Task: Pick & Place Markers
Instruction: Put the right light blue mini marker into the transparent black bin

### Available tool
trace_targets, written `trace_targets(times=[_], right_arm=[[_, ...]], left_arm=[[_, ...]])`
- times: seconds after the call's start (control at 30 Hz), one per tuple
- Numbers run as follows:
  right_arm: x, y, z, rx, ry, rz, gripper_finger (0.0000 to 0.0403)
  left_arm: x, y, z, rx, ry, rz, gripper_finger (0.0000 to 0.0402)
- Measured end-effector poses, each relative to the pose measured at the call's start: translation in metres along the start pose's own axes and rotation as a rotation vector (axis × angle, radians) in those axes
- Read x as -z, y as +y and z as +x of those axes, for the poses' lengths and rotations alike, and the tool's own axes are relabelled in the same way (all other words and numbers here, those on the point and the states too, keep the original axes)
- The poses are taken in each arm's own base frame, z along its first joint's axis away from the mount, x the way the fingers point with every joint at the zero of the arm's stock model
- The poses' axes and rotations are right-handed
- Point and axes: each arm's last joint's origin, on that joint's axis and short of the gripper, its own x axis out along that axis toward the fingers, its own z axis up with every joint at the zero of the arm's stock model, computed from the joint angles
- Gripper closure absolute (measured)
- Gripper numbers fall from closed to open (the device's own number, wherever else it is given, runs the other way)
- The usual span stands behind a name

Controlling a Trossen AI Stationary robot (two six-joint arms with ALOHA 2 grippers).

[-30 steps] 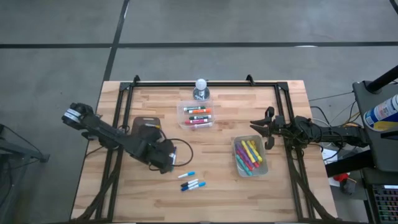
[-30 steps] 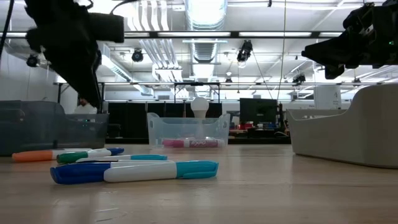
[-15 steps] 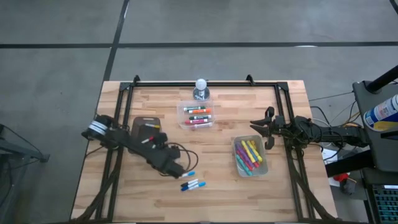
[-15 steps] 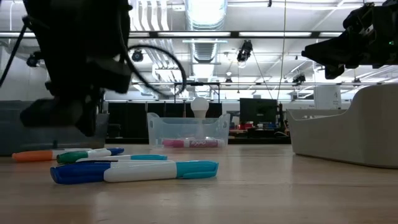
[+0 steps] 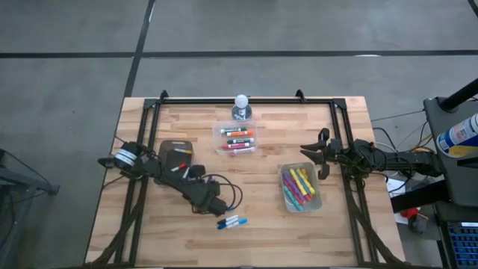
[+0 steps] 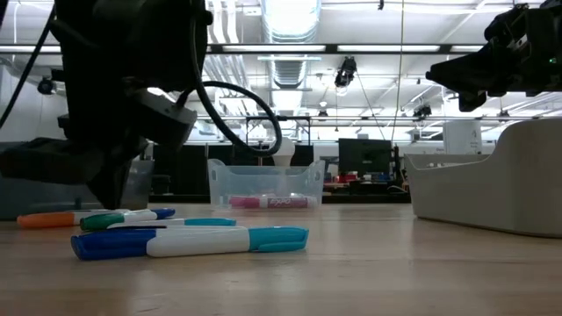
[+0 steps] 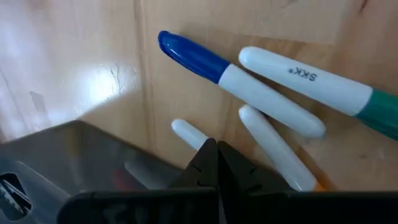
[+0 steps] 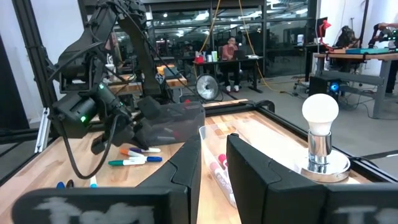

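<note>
- A few loose white-bodied markers with blue and teal caps (image 5: 231, 222) lie together on the bare pale wooden table (image 5: 336, 232), near its front edge.
- The left gripper (image 5: 219, 210) is down just beside them, its fingers pressed together; whether a marker is pinched between them I cannot tell.
- A clear plastic tub (image 5: 238, 138) at the table's middle holds orange, red and pink markers.
- A second, grey tub (image 5: 302, 187) to the right holds yellow, pink and blue ones.
- A dark grey see-through bin (image 5: 175, 149) lies on the left.
- The right gripper (image 5: 320, 164) waits beside the second tub, its fingers narrowly apart with nothing between them.
</note>
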Motion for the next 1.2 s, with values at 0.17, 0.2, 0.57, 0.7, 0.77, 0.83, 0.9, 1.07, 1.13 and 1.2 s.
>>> trace_targets(times=[0.17, 0.2, 0.57, 0.7, 0.77, 0.83, 0.9, 1.07, 1.13, 1.2], right_arm=[[0.0, 0.0, 0.0, 0.0, 0.0, 0.0, 0.0335], [0.0, 0.0, 0.0, 0.0, 0.0, 0.0, 0.0335], [0.0, 0.0, 0.0, 0.0, 0.0, 0.0, 0.0335], [0.0, 0.0, 0.0, 0.0, 0.0, 0.0, 0.0335], [0.0, 0.0, 0.0, 0.0, 0.0, 0.001, 0.0335], [0.0, 0.0, 0.0, 0.0, 0.0, 0.0, 0.0335], [0.0, 0.0, 0.0, 0.0, 0.0, 0.0, 0.0335], [0.0, 0.0, 0.0, 0.0, 0.0, 0.0, 0.0335], [0.0, 0.0, 0.0, 0.0, 0.0, 0.001, 0.0335], [0.0, 0.0, 0.0, 0.0, 0.0, 0.0, 0.0335]], left_arm=[[-0.001, -0.002, -0.001, 0.054, 0.004, 0.004, 0.0401], [-0.003, -0.003, -0.002, 0.062, -0.009, 0.017, 0.0401], [-0.01, 0.004, -0.03, 0.002, -0.049, 0.011, 0.0401], [-0.006, 0.005, -0.022, -0.016, -0.027, 0.024, 0.0401], [-0.005, 0.004, -0.019, -0.02, -0.019, 0.039, 0.0401], [-0.002, 0.004, -0.015, -0.024, -0.003, 0.058, 0.0401], [0.001, 0.005, -0.011, -0.028, 0.018, 0.064, 0.0401], [0.003, 0.004, -0.007, -0.011, 0.039, 0.068, 0.0401], [0.003, 0.004, -0.007, -0.007, 0.04, 0.071, 0.0401], [0.002, 0.004, -0.007, 0.008, 0.042, 0.069, 0.0401]])
